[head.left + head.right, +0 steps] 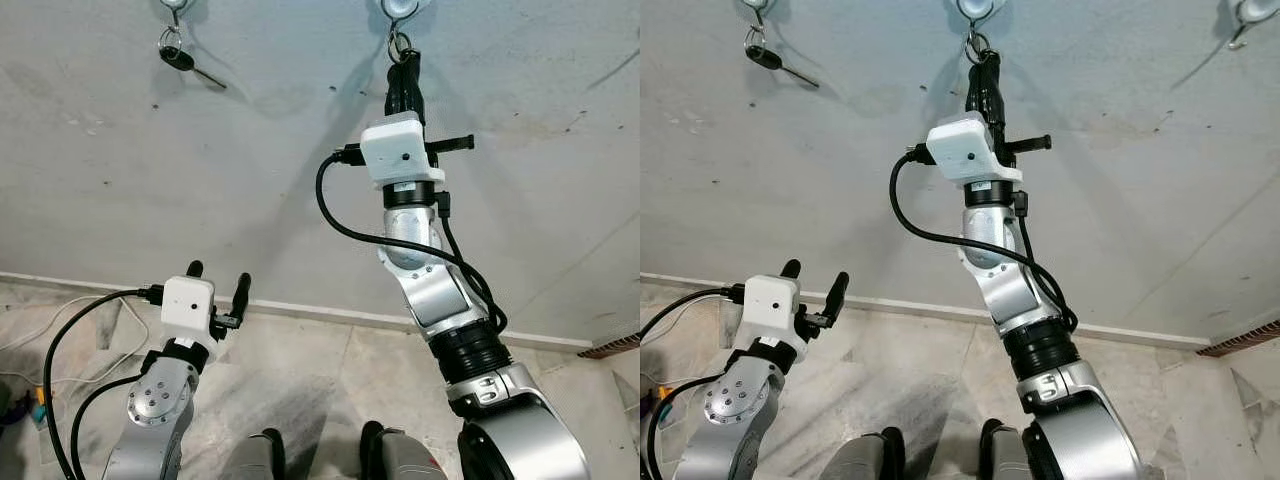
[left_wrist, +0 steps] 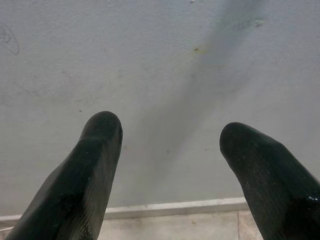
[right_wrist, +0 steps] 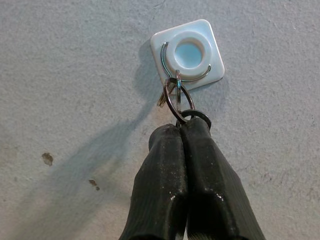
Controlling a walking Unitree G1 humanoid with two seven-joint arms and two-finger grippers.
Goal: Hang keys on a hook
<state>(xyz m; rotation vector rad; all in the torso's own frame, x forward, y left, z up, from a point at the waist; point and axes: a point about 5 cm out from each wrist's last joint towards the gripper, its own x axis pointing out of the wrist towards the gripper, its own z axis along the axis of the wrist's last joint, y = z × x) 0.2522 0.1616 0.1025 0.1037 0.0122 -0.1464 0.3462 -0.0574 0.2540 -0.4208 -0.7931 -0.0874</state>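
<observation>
My right gripper [image 3: 181, 129] is raised to the grey wall just under a white square hook [image 3: 187, 52]. It is shut on a metal key ring [image 3: 175, 97]. The ring's top loops over the hook's wire, and another metal ring shows edge-on behind the ring. In the left eye view the same gripper [image 1: 403, 62] reaches up to the hook [image 1: 400, 8] at the top centre. My left gripper [image 1: 219, 275] is held low on the left, open, with nothing between its fingers [image 2: 95, 150] and pointing at bare wall.
A black key [image 1: 180, 57] hangs from another hook [image 1: 174, 5] at the upper left. A third hook [image 1: 1248, 12] sits at the upper right. A white baseboard [image 1: 300, 308] meets the marble floor [image 1: 330, 370]. Cables [image 1: 50, 330] lie at the far left.
</observation>
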